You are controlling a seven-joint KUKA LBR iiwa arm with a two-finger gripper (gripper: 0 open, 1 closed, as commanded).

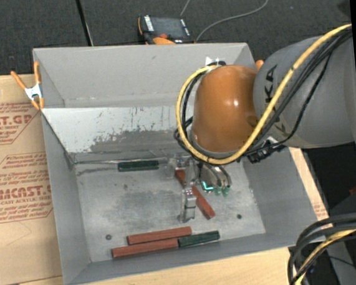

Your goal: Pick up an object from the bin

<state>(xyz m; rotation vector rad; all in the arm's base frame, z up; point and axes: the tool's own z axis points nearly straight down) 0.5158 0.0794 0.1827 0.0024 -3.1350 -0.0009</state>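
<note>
Pincer (188,210) is hanging low over the bin (124,203) floor, right of centre, under the arm's orange cover. Can't tell whether it is spread or pressed together. 1 short reddish-brown stick (204,207) is lying slanted just beside the pincer; contact unclear. Back green stick (137,166) is lying along the far wall. Near the front wall, 2 long brown sticks (159,236) are lying side by side, with the front green stick (198,237) at their right end.

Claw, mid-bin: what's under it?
A short red-brown stick lies slanted on the bin floor beside the tip of the claw. Its upper end stops beside the claw's fingers, below and left of the orange-covered wrist, and is still in view.
</note>
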